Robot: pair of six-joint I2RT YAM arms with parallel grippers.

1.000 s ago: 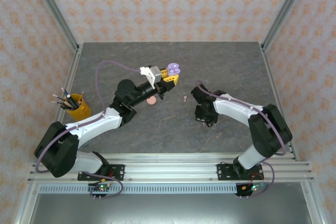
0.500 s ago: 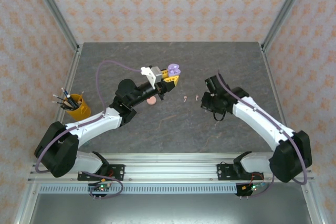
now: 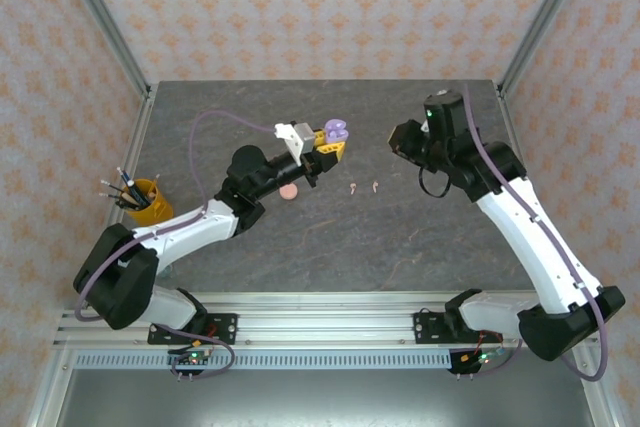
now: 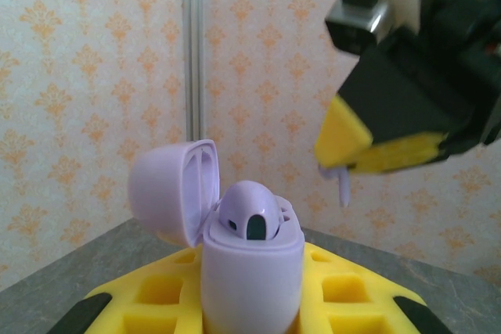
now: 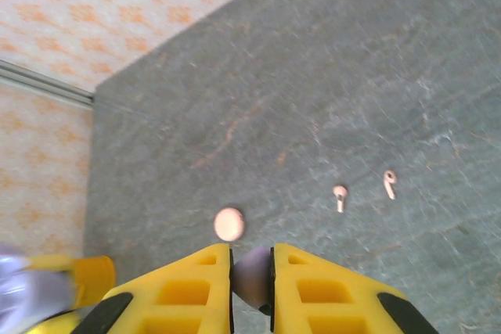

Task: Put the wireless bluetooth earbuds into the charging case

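Your right gripper point(image 5: 250, 260) was pinched nearly closed on one lilac earbud point(image 5: 252, 279), its smooth rounded bulb squeezed between the two waffled yellow pads. Your left gripper point(image 4: 250, 303) was clamped on the single lilac charging case point(image 4: 252, 267), a glossy rounded plastic shell held upright off the table, its domed lid hinged open to one side and one lilac earbud seated in the insert. In the left wrist view the right gripper hung up and to the right of the open case, apart from it, with the earbud's thin stem pointing down. On the dark, mottled, stone-look table point(image 5: 391, 52) lay a pink earbud point(image 5: 339, 195) and a second pink earbud point(image 5: 388, 183), near each other but apart, each a tiny knob on a stem. One round pink case point(image 5: 228, 224) lay well to their side.
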